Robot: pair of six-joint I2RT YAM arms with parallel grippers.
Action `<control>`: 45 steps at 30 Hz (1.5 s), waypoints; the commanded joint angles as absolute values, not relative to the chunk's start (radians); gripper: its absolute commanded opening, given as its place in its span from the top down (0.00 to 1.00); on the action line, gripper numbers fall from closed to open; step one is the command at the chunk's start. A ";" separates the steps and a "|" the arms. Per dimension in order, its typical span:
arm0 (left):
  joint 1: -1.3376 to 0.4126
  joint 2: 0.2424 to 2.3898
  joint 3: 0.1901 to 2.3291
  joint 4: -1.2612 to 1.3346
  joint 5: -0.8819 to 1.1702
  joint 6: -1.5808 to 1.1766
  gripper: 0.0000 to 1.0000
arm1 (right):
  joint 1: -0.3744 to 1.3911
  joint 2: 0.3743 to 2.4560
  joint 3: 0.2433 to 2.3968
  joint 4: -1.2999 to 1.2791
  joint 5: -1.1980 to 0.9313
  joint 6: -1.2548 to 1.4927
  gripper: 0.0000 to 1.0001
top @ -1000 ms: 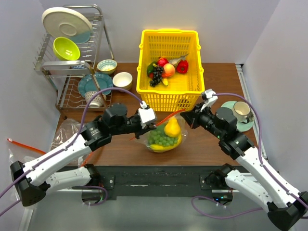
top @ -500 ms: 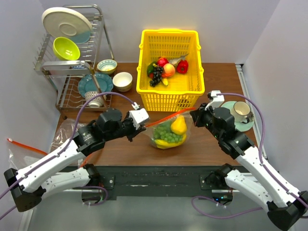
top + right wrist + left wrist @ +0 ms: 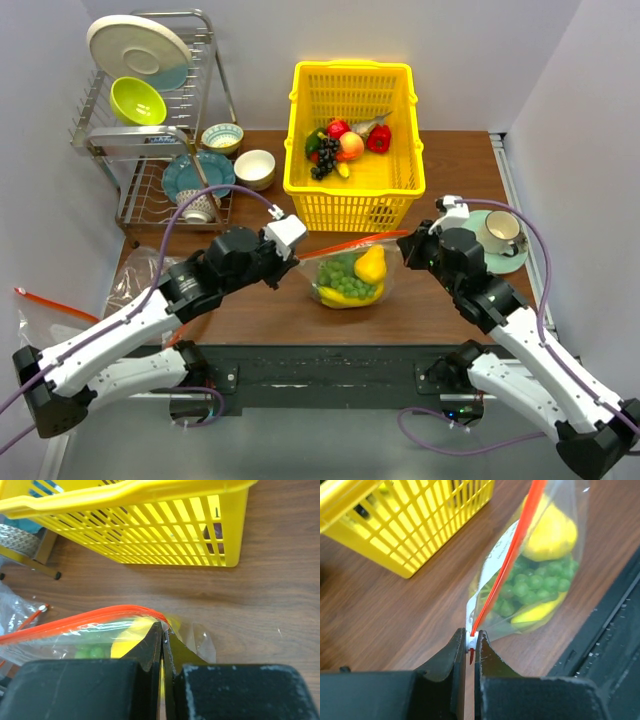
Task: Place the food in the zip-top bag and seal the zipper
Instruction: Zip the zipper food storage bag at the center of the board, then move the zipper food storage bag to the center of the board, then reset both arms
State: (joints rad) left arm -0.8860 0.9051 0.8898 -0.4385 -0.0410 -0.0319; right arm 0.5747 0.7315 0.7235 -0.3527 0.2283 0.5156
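Food sits in the zip-top bag while the left tool and right tool each pinch an end of the zipper to hold it straight, maybe already shut.

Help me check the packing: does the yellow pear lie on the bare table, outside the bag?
No, the yellow pear sits inside the zip-top bag, right beside the green grapes.

**Worktop: what's on it**

Brown wood worktop. Rear centre: yellow basket. Rear left: wire dish rack, w/ two small bowls just beside it on the wood. Right edge: cup on saucer. Front centre: zip-top bag, bottom resting on the wood. Front left: crumpled clear plastic.
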 commanded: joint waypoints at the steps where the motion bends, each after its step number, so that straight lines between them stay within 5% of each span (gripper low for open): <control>1: -0.850 0.994 0.923 -0.384 -0.164 -0.037 1.00 | 0.552 0.791 0.733 -0.316 0.339 0.523 1.00; 14: -0.632 1.242 1.038 -0.215 -0.126 -0.025 1.00 | 0.546 1.086 0.902 -0.247 0.485 0.456 1.00; 16: -0.620 1.271 1.049 -0.192 -0.138 -0.021 1.00 | 0.540 1.133 0.943 -0.247 0.498 0.445 0.94; 19: -0.609 1.293 1.063 -0.176 -0.141 -0.025 0.85 | 0.538 1.170 1.001 -0.279 0.488 0.434 0.85; 21: -0.609 1.289 1.068 -0.173 -0.134 -0.028 0.66 | 0.537 1.164 1.020 -0.299 0.474 0.425 0.79; 25: -0.609 1.224 1.057 -0.178 -0.108 -0.037 0.47 | 0.538 1.099 1.031 -0.337 0.443 0.413 0.42; 26: -0.607 1.207 1.054 -0.184 -0.098 -0.046 0.37 | 0.537 1.063 1.032 -0.363 0.430 0.408 0.38; 33: -0.609 1.004 1.019 -0.259 -0.031 -0.112 0.07 | 0.537 0.922 1.091 -0.523 0.396 0.394 0.08; 45: -0.609 0.611 0.819 -0.313 -0.210 -0.270 0.00 | 0.537 0.684 1.063 -0.719 0.391 0.425 0.02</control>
State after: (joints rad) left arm -0.6132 0.6834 0.8841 -0.2840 -0.1459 -0.1848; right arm 0.5419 0.7658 1.0714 -0.6556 0.3969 0.4065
